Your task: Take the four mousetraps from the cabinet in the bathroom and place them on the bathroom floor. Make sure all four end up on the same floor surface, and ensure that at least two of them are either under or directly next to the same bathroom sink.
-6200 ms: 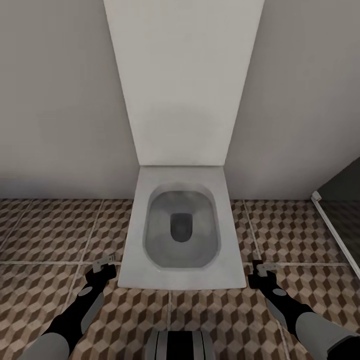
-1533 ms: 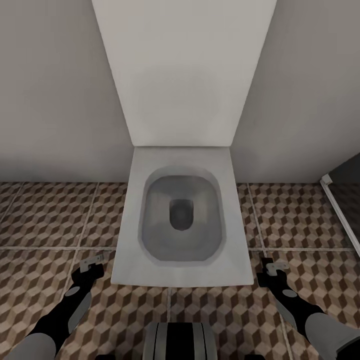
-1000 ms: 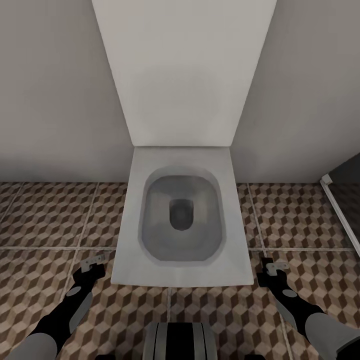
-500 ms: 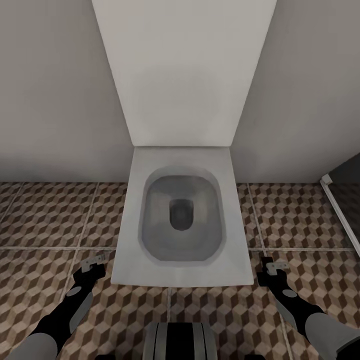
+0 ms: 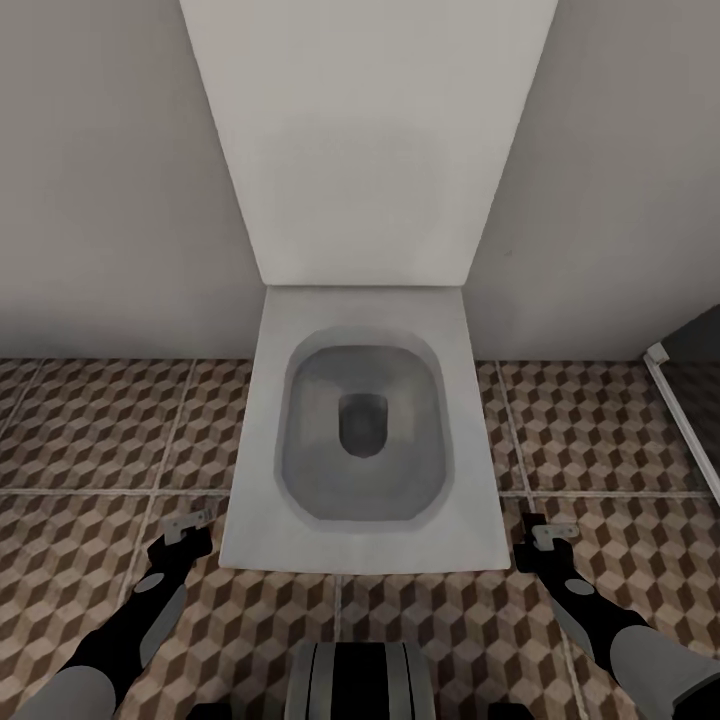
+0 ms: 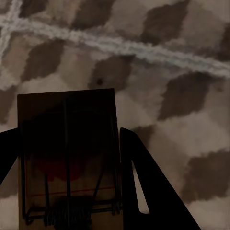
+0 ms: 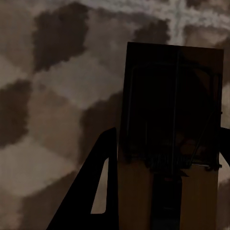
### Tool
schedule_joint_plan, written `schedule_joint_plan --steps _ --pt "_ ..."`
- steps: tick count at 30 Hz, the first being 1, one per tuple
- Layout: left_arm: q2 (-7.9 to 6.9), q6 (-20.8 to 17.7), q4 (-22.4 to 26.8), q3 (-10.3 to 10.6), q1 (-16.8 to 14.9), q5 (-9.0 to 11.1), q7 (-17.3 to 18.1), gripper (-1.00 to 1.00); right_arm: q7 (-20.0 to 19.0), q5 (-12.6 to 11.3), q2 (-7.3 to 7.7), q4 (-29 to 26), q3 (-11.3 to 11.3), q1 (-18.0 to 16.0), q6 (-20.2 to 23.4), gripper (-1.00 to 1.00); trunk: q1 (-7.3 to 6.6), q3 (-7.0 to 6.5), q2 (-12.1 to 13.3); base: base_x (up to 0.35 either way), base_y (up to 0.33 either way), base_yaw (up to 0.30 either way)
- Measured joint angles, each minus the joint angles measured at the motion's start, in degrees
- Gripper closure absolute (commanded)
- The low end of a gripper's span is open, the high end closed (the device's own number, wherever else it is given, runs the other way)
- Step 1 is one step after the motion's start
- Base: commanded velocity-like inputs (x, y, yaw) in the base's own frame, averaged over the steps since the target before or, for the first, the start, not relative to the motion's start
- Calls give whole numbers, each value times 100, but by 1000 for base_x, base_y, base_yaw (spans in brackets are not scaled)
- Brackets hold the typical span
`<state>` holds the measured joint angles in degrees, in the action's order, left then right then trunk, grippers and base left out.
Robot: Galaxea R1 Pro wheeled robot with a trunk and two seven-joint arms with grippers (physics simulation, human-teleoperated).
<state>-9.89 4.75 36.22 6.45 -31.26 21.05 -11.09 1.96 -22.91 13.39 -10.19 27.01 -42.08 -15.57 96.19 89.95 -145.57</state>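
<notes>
While each gripper, left [image 6: 72, 191] and right [image 7: 165, 191], clamps a flat tan mousetrap [image 6: 67, 158] [image 7: 172, 120], the robot faces a white rectangular toilet [image 5: 360, 440]. Carrying seems the step; next, finding the sink and lowering both onto the cube-patterned tile floor [image 5: 100, 430].

Bathroom floor [image 5: 90, 430] of brown, beige and cream cube-pattern tiles with pale grout lines, a white toilet [image 5: 362, 440] standing on it at center, a white-edged frame [image 5: 682, 415] meeting it at 3 o'clock
</notes>
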Motion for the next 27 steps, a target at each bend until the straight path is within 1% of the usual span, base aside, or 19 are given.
schedule_joint_plan --steps 21,27 --pt "4 1 0 0 0 0 3 100 0 0 -3 0 1 0 0 100 0 0 0 0 0 0" --pt "-20 1 0 -6 0 0 3 100 0 0 -3 0 3 0 0 100 0 0 0 0 0 0"
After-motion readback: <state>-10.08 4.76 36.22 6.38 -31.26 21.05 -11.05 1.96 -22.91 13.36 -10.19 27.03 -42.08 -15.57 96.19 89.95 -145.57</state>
